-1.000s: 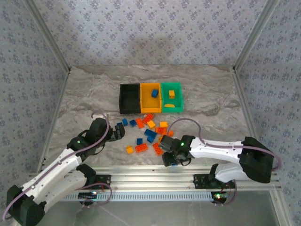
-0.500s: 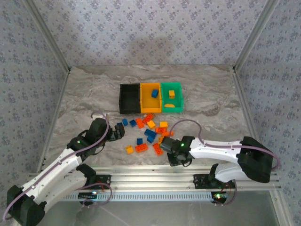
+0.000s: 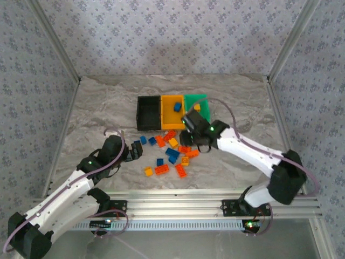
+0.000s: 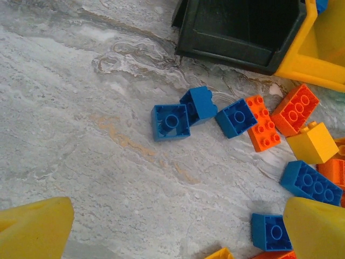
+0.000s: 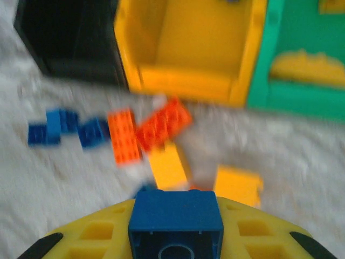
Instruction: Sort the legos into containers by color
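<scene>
right end effector [image 3: 190, 122]: clamped on blue lego [image 5: 175, 215], near yellow bin [image 5: 188, 48]
left end effector [image 4: 178, 229]: spread wide, empty, above table [image 4: 81, 140]

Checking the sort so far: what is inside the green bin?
The green bin holds a yellow arched piece and, farther back, another yellow brick. From above, the right arm covers the bin's near part.

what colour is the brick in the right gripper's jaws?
A blue brick; it shows best in the right wrist view.
</scene>
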Available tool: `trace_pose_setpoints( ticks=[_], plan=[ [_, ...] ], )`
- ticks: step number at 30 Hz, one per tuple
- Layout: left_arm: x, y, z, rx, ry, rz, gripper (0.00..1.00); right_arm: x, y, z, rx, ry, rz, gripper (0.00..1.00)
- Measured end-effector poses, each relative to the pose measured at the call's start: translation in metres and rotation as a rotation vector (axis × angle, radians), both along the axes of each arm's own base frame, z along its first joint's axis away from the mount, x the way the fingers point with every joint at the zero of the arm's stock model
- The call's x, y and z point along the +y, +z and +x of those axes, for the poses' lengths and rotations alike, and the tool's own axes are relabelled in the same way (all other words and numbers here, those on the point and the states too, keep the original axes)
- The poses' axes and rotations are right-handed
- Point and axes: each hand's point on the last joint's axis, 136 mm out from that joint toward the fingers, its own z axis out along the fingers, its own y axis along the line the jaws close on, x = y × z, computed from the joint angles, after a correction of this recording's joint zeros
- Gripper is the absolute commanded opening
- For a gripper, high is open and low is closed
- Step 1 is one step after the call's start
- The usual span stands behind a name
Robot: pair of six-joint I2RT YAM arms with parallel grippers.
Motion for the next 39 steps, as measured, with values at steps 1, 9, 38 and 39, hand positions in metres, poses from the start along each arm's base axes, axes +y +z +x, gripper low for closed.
trace_pose_setpoints(
  ticks=[1, 9, 38, 39],
  plan=[
    [0.001, 0.0, 0.0, 0.002, 0.006, 0.001, 1.0, 0.005, 0.001, 0.015, -0.014, -0.009, 0.004, 0.34],
    [0.002, -0.003, 0.0, 0.011, 0.01, 0.009, 1.0, 0.027, -0.025, 0.112, -0.05, -0.088, -0.023, 0.49],
    [-0.089, -0.067, -0.04, 0.319, -0.412, 0.02, 0.78, -0.027, -0.062, 0.028, -0.001, -0.115, -0.017, 0.72],
    [-0.091, -0.07, -0.042, 0.33, -0.417, 0.017, 0.77, -0.03, -0.065, 0.026, 0.005, -0.116, -0.022, 0.72]
  ],
)
